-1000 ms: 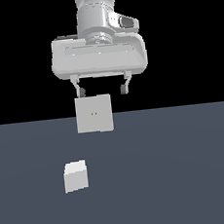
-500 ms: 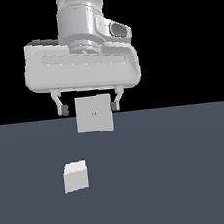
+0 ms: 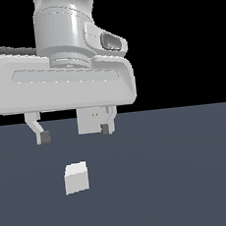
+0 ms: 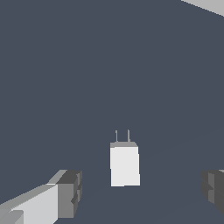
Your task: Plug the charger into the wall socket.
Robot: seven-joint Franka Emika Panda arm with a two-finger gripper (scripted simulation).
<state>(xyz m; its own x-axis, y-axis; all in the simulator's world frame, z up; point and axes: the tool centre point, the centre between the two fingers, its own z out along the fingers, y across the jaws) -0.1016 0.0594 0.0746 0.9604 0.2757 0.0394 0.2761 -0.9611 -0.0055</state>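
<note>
The charger point(image 3: 76, 177) is a small pale boxy block lying on the dark grey floor. In the wrist view the charger point(image 4: 124, 165) shows two thin prongs at one end. My gripper point(image 3: 73, 133) hangs open and empty above the charger, its two dark fingertips point(image 3: 45, 137) spread wide. In the wrist view the gripper point(image 4: 142, 190) straddles the charger without touching it. The wall socket point(image 3: 92, 122) stands upright behind the gripper, half hidden by the hand; its two small yellowish holes show.
The dark grey floor point(image 3: 181, 177) stretches around the charger. A pale corner point(image 4: 209, 4) shows at the edge of the wrist view.
The hand has come down and nearer the camera, now looming larger and covering the top of the wall socket. The fingers stay spread. The charger has not moved.
</note>
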